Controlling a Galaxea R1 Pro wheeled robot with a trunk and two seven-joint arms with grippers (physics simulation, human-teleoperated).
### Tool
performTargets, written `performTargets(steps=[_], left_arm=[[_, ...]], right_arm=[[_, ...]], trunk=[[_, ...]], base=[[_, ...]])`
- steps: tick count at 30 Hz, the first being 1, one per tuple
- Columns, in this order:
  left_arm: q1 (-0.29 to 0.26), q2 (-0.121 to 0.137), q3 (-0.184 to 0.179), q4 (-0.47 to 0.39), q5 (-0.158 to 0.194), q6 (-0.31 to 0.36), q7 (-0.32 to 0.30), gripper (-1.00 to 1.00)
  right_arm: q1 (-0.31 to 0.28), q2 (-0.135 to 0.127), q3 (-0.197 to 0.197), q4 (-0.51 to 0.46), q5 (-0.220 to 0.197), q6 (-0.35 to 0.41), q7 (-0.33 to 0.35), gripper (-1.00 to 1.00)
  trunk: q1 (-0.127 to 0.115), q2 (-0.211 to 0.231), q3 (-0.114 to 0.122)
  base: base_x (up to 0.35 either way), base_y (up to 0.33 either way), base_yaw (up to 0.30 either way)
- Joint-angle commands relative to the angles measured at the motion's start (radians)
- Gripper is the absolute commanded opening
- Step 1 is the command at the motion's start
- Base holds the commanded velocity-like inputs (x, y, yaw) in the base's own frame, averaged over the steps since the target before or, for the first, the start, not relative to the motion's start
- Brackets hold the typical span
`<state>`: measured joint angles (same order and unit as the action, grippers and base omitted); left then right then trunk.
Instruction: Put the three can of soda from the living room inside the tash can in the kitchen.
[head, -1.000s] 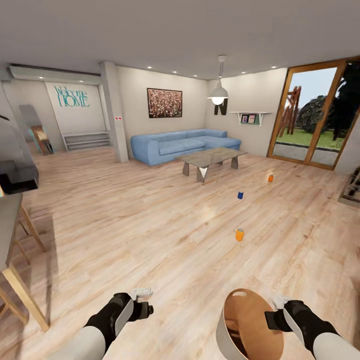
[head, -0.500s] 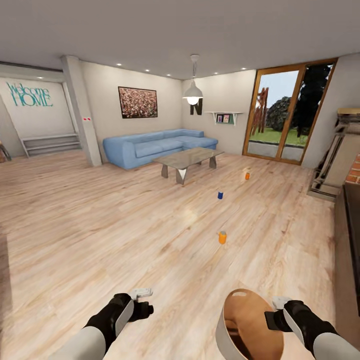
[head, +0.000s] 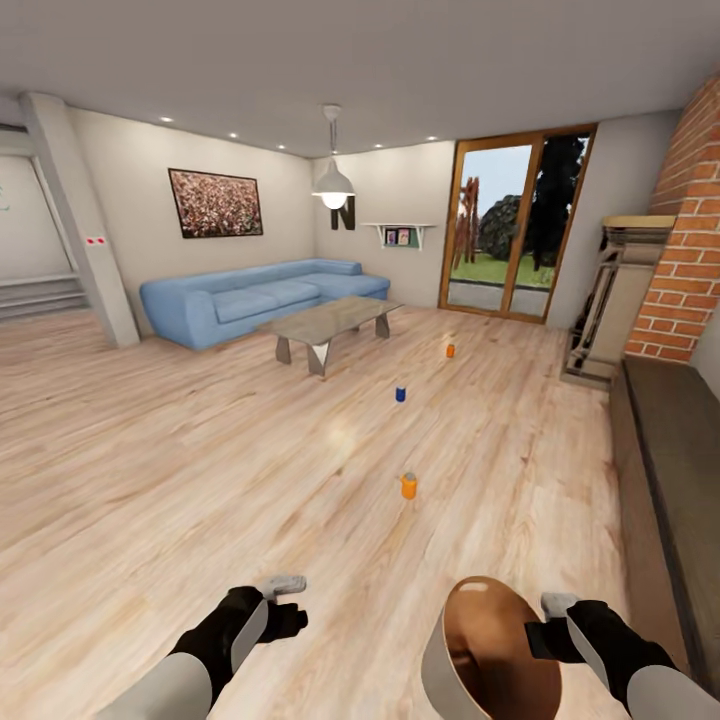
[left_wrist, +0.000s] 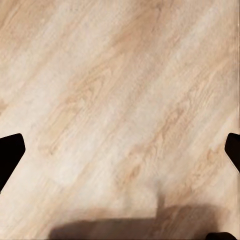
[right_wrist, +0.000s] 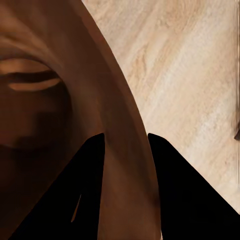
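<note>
The round tapered trash bucket, light grey outside and glossy brown inside (head: 490, 650), is held low in front of the robot, its rim pinched between the closed fingers of the right gripper (head: 548, 622); in the right wrist view the bucket wall (right_wrist: 117, 150) is seen clamped between the two dark fingers (right_wrist: 92, 185), with the oval handle slot on the far inner wall. The left gripper (head: 285, 590) is carried empty over the plank floor (head: 180, 470), its fingers spread wide apart at the edges of the left wrist view. Three small soda cans stand on the floor beyond the bucket: an orange can with a silvery top (head: 408, 486) nearest, a blue can (head: 400, 394) farther off, and a reddish-orange can (head: 450, 350) farthest. A grey-brown low table (head: 325, 322) is seen beyond the cans, with a blue sofa (head: 250, 298) behind it. Wood-framed glass doors (head: 510, 235) and a red brick wall (head: 690, 240) are noted far beyond the bucket.
</note>
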<state>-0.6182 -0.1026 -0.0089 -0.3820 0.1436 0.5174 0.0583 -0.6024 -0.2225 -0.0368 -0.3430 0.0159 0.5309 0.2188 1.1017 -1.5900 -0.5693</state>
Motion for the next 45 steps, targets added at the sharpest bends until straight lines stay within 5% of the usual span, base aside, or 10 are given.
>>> performTargets(steps=[1, 16, 45], left_arm=[[0.000, 0.000, 0.000, 0.000, 0.000, 0.000, 0.000, 1.00], [0.000, -0.002, 0.001, 0.001, -0.001, -0.009, 0.000, 1.00], [0.000, -0.003, 0.001, 0.002, -0.001, -0.020, 0.000, 1.00]], right_arm=[[0.000, 0.000, -0.003, 0.000, -0.013, 0.001, 0.006, -1.00], [0.000, 0.001, 0.054, -0.001, -0.013, 0.001, 0.008, -1.00], [0.000, 0.003, 0.063, -0.001, -0.014, 0.001, 0.008, -1.00]], trunk=[[0.000, 0.000, 0.000], [0.000, 0.000, 0.000], [0.000, 0.000, -0.004]], base=[[0.344, 0.000, -0.286], [0.344, -0.025, -0.280], [0.344, -0.020, -0.141]])
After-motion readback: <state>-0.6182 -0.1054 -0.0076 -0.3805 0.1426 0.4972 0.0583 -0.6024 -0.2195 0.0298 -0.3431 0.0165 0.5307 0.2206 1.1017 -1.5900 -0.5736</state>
